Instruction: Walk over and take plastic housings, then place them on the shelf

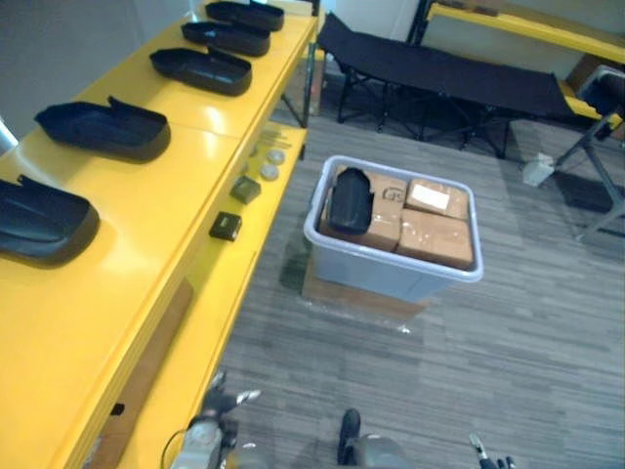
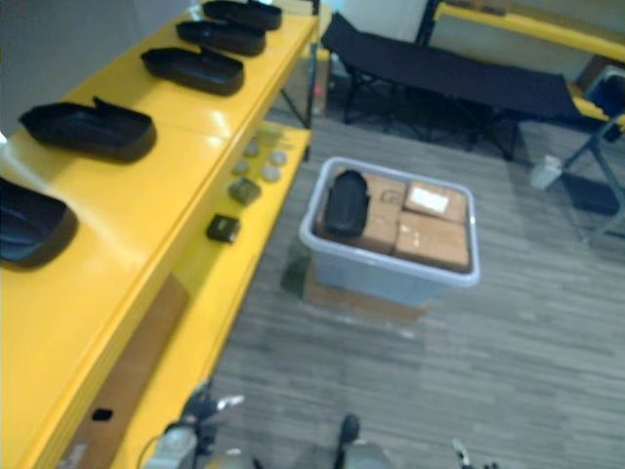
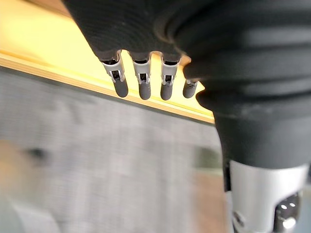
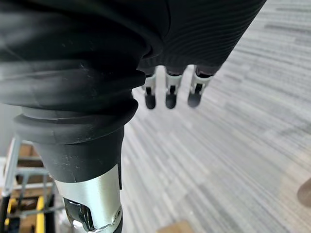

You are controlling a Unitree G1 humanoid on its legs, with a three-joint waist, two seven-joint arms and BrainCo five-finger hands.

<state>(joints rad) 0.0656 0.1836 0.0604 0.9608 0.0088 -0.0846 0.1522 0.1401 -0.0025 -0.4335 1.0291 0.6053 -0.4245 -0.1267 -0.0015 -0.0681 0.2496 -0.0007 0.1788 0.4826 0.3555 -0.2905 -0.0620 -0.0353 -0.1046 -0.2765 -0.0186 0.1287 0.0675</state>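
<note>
Yellow shelf (image 1: 107, 303) runs along the robot's left side. On its top board we find a row of black plastic housings (image 1: 105, 127), five in number, each lying apart from the next. A lower board of the same shelf carries a small black box (image 1: 226, 227) and, farther along, several grey round parts (image 1: 270, 172).

On the floor (image 1: 508, 342) just beside the shelf stands a grey bin (image 1: 391, 269), resting on a cardboard box (image 1: 337, 293). The bin holds brown cardboard boxes (image 1: 437, 239). One loose housing (image 1: 349, 200) lies on top of the boxes at the end of the bin nearer the shelf. Beyond the bin, well apart from it, we see a black folding cot (image 1: 449, 78).

Left hand (image 3: 146, 43): in its wrist view we see the fingers hanging straight and relaxed, side by side, holding nothing. Past them lie the shelf's yellow edge and the grey floor.

Right hand (image 4: 194, 34): we see the fingers likewise loose and uncurled, holding nothing, above the striped grey floor.

Both hands are well apart from every housing.
</note>
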